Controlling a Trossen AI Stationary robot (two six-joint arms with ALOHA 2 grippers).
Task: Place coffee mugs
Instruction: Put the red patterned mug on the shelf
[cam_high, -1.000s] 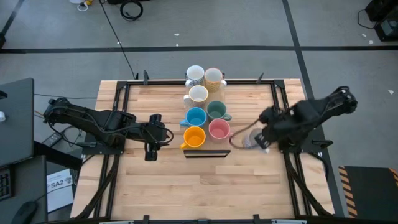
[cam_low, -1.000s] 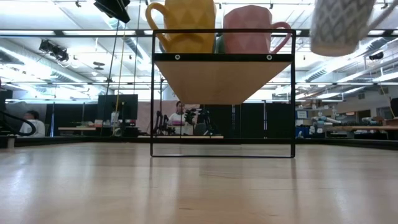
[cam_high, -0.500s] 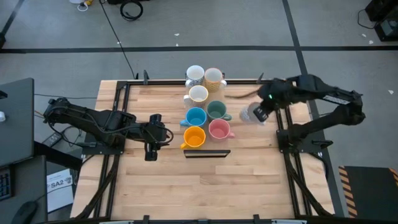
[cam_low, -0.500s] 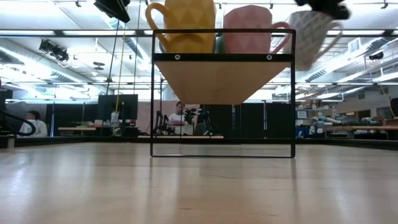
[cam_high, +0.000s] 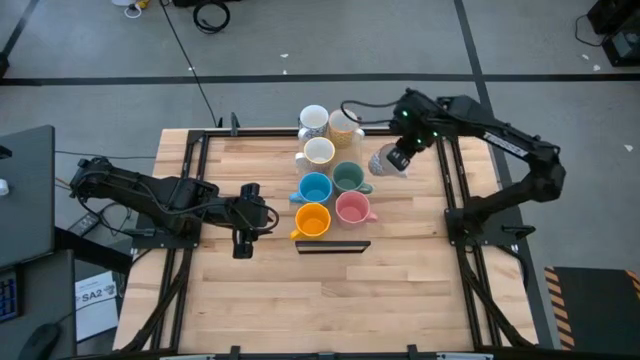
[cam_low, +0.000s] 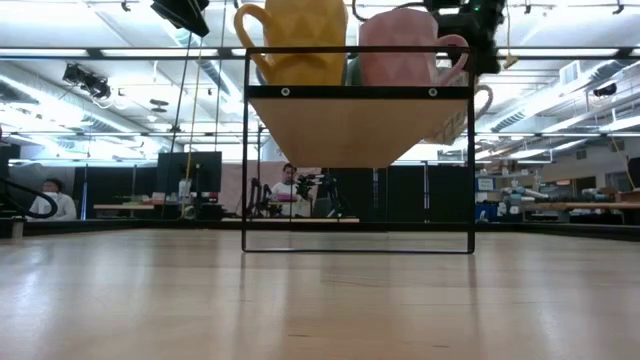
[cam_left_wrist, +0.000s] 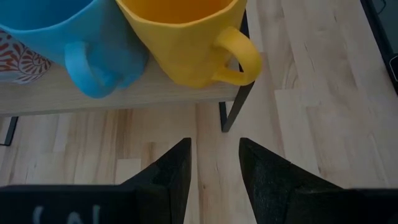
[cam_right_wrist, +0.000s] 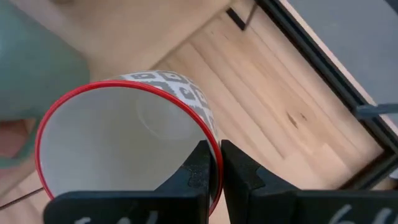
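— What moved since a second ago?

— Over that second my right gripper (cam_high: 397, 160) swung from the near right part of the table (cam_high: 250, 300) up toward the far side, carrying a patterned mug (cam_high: 386, 163) along with it. It now hangs just right of the grey-green mug (cam_high: 348, 178). My left arm has not shifted at all.

— How is the right gripper holding it?

— Pinched narrow on the wall of the mug. In the right wrist view the two fingers (cam_right_wrist: 200, 168) clamp the red-rimmed lip, one inside and one outside, and the grey-and-white pattern shows on the outer wall just ahead of them. The mug's mouth faces the wrist camera.

— And the left gripper (cam_high: 243, 225)?

— It hovers high over the table with nothing in it, fingers (cam_left_wrist: 168, 174) apart with a clear gap between them. Straight ahead of them stands the shelf (cam_left_wrist: 112, 99) bearing the orange mug (cam_high: 313, 220) and the blue mug (cam_high: 315, 188).

— Where are the other mugs?

— All to the left of my right gripper: the pink mug (cam_high: 352, 208) nearest me, the grey-green one behind it, then a white mug (cam_high: 318, 152), and farthest off another white mug (cam_high: 313, 120) beside a cream mug (cam_high: 343, 123).

— Anything from the low view?

— The carried mug shows partly behind the shelf's right post, lifted off the table.
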